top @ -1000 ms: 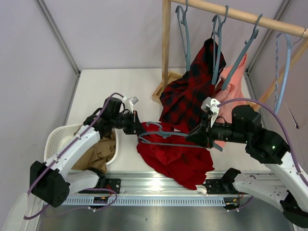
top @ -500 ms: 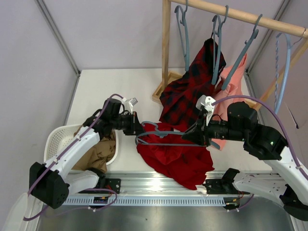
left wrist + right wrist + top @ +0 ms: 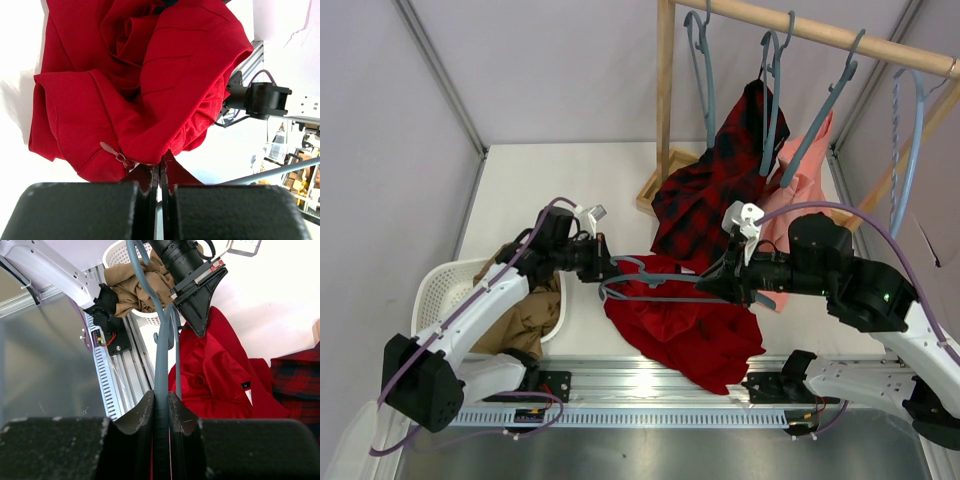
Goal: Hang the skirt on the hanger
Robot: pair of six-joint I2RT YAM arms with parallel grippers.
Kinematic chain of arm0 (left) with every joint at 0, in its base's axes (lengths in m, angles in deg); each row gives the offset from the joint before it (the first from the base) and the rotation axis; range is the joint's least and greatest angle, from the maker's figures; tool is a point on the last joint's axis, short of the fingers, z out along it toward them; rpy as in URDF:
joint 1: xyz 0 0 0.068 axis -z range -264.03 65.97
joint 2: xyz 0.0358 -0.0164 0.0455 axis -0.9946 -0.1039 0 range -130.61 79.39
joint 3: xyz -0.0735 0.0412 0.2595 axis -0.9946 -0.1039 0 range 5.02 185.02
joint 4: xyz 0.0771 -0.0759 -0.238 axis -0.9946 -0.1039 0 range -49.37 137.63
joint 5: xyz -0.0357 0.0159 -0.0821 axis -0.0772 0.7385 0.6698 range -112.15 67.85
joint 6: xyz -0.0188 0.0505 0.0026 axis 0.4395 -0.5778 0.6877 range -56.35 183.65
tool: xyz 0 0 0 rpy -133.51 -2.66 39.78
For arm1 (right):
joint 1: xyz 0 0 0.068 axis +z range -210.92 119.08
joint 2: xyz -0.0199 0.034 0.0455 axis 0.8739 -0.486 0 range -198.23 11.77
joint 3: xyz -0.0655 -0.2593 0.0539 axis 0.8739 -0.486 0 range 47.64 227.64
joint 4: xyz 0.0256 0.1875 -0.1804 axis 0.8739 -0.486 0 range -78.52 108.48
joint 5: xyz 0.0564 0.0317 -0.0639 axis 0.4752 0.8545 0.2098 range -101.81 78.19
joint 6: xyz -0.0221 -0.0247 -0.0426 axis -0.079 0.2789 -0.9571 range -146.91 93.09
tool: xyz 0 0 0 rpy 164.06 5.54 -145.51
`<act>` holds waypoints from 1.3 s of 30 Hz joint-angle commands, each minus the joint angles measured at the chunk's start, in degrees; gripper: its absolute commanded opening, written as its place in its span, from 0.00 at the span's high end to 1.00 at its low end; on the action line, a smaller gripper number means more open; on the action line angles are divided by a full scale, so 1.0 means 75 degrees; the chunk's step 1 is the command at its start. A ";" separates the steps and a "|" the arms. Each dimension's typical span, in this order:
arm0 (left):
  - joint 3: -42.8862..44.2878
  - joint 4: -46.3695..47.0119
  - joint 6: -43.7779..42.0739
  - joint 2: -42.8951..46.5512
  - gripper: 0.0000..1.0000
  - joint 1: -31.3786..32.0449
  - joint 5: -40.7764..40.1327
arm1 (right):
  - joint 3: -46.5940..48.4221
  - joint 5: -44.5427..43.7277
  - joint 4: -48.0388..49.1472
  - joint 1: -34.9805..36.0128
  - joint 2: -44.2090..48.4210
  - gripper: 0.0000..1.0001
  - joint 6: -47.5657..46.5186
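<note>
The bright-red skirt [image 3: 685, 330] lies crumpled on the table near the front edge. It fills the left wrist view [image 3: 150, 75]. My left gripper [image 3: 606, 269] is shut on the skirt's left edge, next to a zipper pull [image 3: 112, 152]. My right gripper [image 3: 712, 288] is shut on one arm of a grey-blue hanger [image 3: 655, 285] and holds it flat just above the skirt, hook toward the left gripper. In the right wrist view the hanger [image 3: 161, 340] runs from my jaws toward the left gripper [image 3: 199, 330], over the skirt [image 3: 215, 380].
A wooden rack [image 3: 665, 100] at the back holds several grey-blue hangers [image 3: 701, 60], a red-and-black plaid garment [image 3: 715, 190], a pink garment [image 3: 805, 185] and a paler twisted hanger [image 3: 910, 130]. A white basket [image 3: 440, 285] with a tan garment [image 3: 525, 320] sits front left.
My right gripper has carried the hanger leftward, closer to the left gripper. The left gripper has barely moved and still grips the skirt.
</note>
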 commanded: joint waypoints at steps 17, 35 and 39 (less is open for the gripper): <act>0.0018 0.0145 0.0220 -0.0109 1.00 -0.0051 0.0226 | 0.0601 0.0097 0.0160 0.0063 0.0194 1.00 0.0081; 0.0007 0.0133 0.0325 -0.0003 1.00 -0.0051 0.0332 | 0.0648 -0.0676 -0.0180 0.0110 -0.0028 1.00 -0.0692; 0.0030 0.0122 0.0313 -0.0015 1.00 -0.0051 0.0367 | 0.0695 -0.0794 -0.0345 0.0145 -0.0122 1.00 -0.0810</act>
